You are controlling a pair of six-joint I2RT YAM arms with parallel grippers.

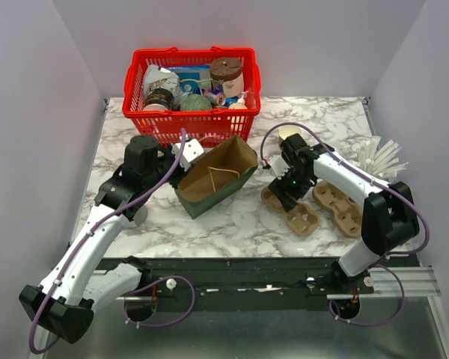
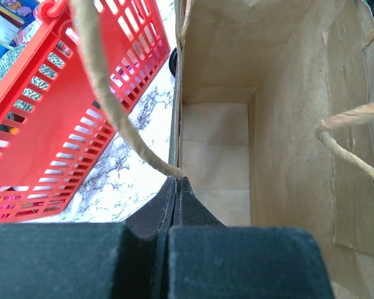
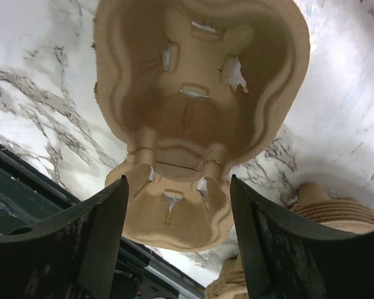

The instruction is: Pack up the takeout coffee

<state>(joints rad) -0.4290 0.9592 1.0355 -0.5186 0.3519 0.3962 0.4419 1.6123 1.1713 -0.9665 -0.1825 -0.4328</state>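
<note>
- The paper cup (image 1: 289, 132) is standing upright on the marble table (image 1: 232, 232), behind the right arm and just to the right of the red basket (image 1: 191, 123). Nothing is touching it.
- The right gripper (image 3: 179, 184) is hanging over a pulp cup carrier (image 3: 199, 75). Its jaws are standing apart on either side of the carrier's nearer pocket, with a gap showing on both sides.
- The left gripper (image 2: 177, 187) is pinching the rim of the brown paper bag (image 2: 287, 124) with its jaws pressed together. This is holding the bag's mouth open, and the bag is standing upright on the table.
- The cup is looking light and thin-walled, so a hard squeeze is likely to be denting it.
- Its top is open, with no lid on it, so any tilting is risking a spill. Whether it holds liquid cannot be told from here.
- The best hold is probably across the middle of the wall, below the white rim. There the taper is working for the grip, since the wider top cannot be sliding down through the fingers.
- The paper surface is probably giving fair friction, so a light pinch should be enough.
</note>
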